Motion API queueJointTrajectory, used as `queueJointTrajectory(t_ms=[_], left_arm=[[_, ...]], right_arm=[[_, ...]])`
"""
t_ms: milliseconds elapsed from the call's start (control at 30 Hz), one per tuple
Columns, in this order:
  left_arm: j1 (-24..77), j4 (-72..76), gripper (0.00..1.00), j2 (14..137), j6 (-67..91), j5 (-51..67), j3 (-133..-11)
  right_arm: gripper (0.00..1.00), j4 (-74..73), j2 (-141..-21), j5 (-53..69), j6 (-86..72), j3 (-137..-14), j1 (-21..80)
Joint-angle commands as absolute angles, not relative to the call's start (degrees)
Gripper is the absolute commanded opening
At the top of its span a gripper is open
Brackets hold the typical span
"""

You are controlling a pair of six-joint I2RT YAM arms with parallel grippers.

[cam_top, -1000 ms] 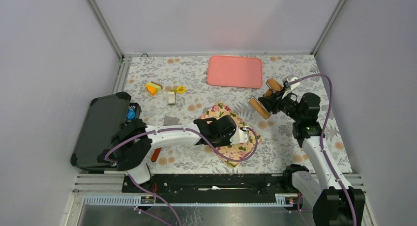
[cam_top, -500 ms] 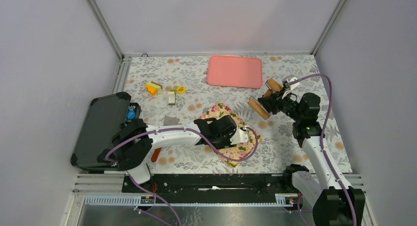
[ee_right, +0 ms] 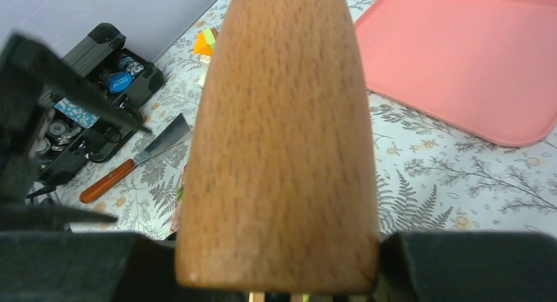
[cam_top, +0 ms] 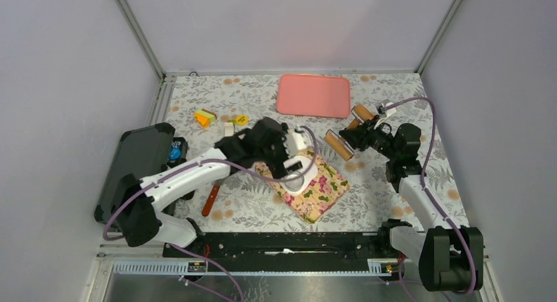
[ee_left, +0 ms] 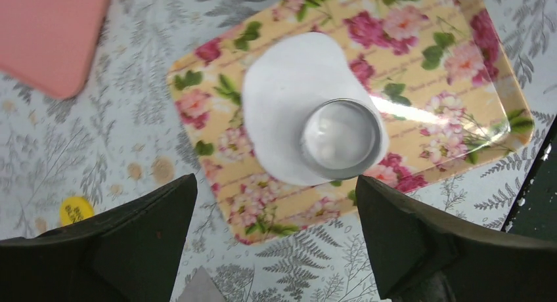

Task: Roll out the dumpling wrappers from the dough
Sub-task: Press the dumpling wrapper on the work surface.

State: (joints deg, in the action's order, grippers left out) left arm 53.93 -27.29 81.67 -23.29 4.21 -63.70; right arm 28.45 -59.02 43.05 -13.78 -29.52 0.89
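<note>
The dough (ee_left: 289, 98) lies as a thin white sheet on a floral board (ee_left: 453, 72). A shiny metal ring cutter (ee_left: 341, 139) stands on the sheet's near left edge, with white dough showing inside it. No separate dumpling wrappers are in view. My left gripper (ee_left: 276, 236) hangs open above the board's back left edge, holding nothing. In the top view the left gripper (cam_top: 293, 163) is just behind the dough (cam_top: 305, 185). My right gripper (cam_top: 358, 132) is shut on a brown wooden rolling pin (ee_right: 276, 131), held in the air right of the board (cam_top: 328, 187).
A pink tray (cam_top: 314, 95) lies at the back. A black toolbox (cam_top: 134, 171) stands open at the left edge. An orange-handled scraper (cam_top: 210, 200) lies beside the board. Small coloured pieces (cam_top: 205, 117) sit at the back left.
My left gripper opened, let go of the ring cutter and rose back from the board, leaving the ring on the dough. The right arm brought the rolling pin slightly left.
</note>
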Motion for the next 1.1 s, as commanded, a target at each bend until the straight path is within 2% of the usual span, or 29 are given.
queueJointTrajectory(t_ms=[0,167,433,600,867,1067], left_arm=[[42.9,-26.3,0.98,76.9,-19.8,18.6,-63.7],[27.6,-26.5,0.98,75.5,-17.5,29.9,-61.4],[9.5,-27.5,0.99,74.1,-19.9,39.5,-56.6],[5.3,-24.5,0.99,74.4,-17.2,42.7,-54.4],[4.6,-22.2,0.99,74.0,-16.0,42.7,-52.9],[3.9,-22.1,0.99,73.8,-16.6,42.8,-52.0]], right_arm=[[0.00,37.2,-60.9,45.8,-15.0,-30.6,5.3],[0.00,33.1,-65.4,42.2,-8.0,-33.9,16.9],[0.00,40.2,-75.2,43.6,-6.3,-35.7,25.9],[0.00,47.6,-80.1,43.7,-6.8,-34.3,29.4],[0.00,58.3,-83.8,43.8,-9.6,-30.0,32.4],[0.00,54.9,-83.7,43.4,-6.9,-29.3,32.8]])
